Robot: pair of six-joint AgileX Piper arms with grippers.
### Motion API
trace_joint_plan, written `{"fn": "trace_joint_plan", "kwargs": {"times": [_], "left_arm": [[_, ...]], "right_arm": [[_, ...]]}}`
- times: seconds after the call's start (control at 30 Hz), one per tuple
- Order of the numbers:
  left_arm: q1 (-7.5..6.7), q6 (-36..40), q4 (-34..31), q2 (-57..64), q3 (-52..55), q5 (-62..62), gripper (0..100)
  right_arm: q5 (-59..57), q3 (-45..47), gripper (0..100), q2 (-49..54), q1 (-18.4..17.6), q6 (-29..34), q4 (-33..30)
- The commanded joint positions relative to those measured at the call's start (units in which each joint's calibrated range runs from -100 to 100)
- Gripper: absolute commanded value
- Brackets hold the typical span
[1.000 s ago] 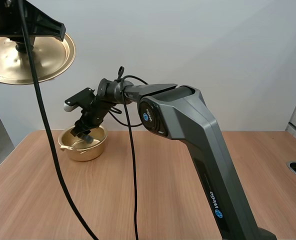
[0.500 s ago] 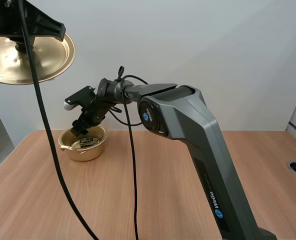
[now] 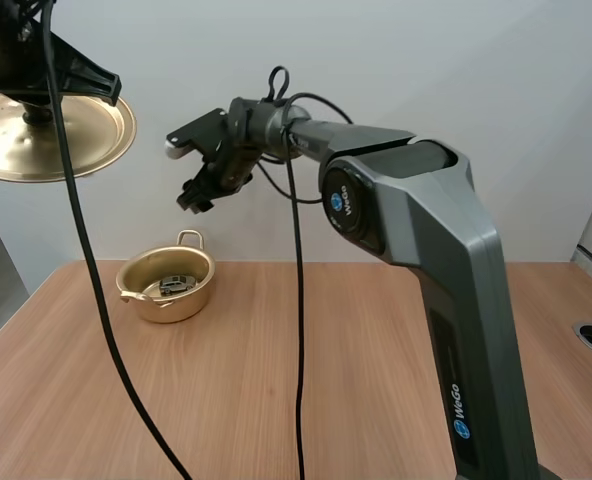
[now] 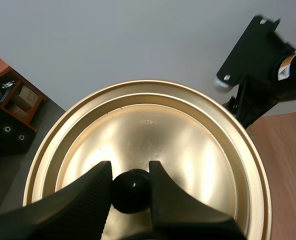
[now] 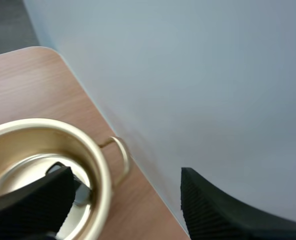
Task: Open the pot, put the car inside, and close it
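As the car (image 3: 177,285) lies inside the open pot (image 3: 169,306), the closing step is judged to be in hand. The pot is set near the far left corner of the desk (image 3: 326,380), close to its back edge. The lid (image 3: 56,130) is held high and to the left, well apart from the pot, with the left jaws clamped on its black knob (image 4: 130,190). The right jaws are parted on nothing, raised above the pot. The lid must be lowered level onto the pot; the right arm (image 3: 406,230) is best drawn aside toward the open desk at the right
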State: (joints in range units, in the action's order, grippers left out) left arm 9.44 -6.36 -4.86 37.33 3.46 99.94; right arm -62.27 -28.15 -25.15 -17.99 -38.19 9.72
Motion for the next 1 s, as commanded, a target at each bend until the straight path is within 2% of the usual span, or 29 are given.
{"fn": "trace_joint_plan", "kwargs": {"times": [0.0, 0.1, 0.23, 0.27, 0.3, 0.33, 0.37, 0.47, 0.6, 0.77, 0.97], "left_arm": [[0.03, 0.0, 0.0, -1.1, 0.0, -2.0, 0], [0.03, 0.0, 0.1, -2.8, 0.0, -6.4, 0], [0.03, 0.0, 0.9, -6.9, 0.0, -11.1, 0], [0.03, 0.0, 1.3, -8.4, 0.0, -11.8, 0], [0.03, 0.0, 1.7, -10.0, 0.0, -12.2, 0], [0.03, 0.0, 2.5, -11.4, 0.0, -12.4, 0], [0.03, 0.0, 3.7, -13.1, 0.0, -12.6, 0], [0.03, -0.3, 8.4, -18.1, 0.0, -12.8, 0], [0.03, -2.8, 15.4, -25.0, 0.0, -13.9, 0], [0.03, -3.5, 18.3, -31.4, 0.0, -19.3, 0], [0.03, -5.0, 18.1, -37.5, 0.0, -21.6, 0]], "right_arm": [[-3.8, 0.0, 100, 1.1, 3.2, 7.7, -4.2], [-10.7, 0.0, 100, 1.6, 6.8, 7.7, -6.2], [-18.6, 0.0, 100, 1.6, 12.3, 7.6, -5.5], [-20.3, 0.0, 80, 1.8, 13.5, 7.6, -4.1], [-22.3, 0.0, 48, 2.1, 15.1, 8.1, -1.5], [-24.5, 0.0, 10, 2.4, 16.9, 8.6, 2.5], [-27.0, 0.0, 0, 3.0, 18.8, 9.2, 7.3], [-37.7, 0.0, 0, 4.3, 24.4, 5.0, 24.2], [-37.7, 0.0, 0, 6.2, 29.9, 0.4, 40.5], [-37.7, 0.4, 0, 11.9, 34.4, -2.7, 41.7], [-37.7, 0.4, 0, 18.6, 35.3, -3.9, 41.1]]}}
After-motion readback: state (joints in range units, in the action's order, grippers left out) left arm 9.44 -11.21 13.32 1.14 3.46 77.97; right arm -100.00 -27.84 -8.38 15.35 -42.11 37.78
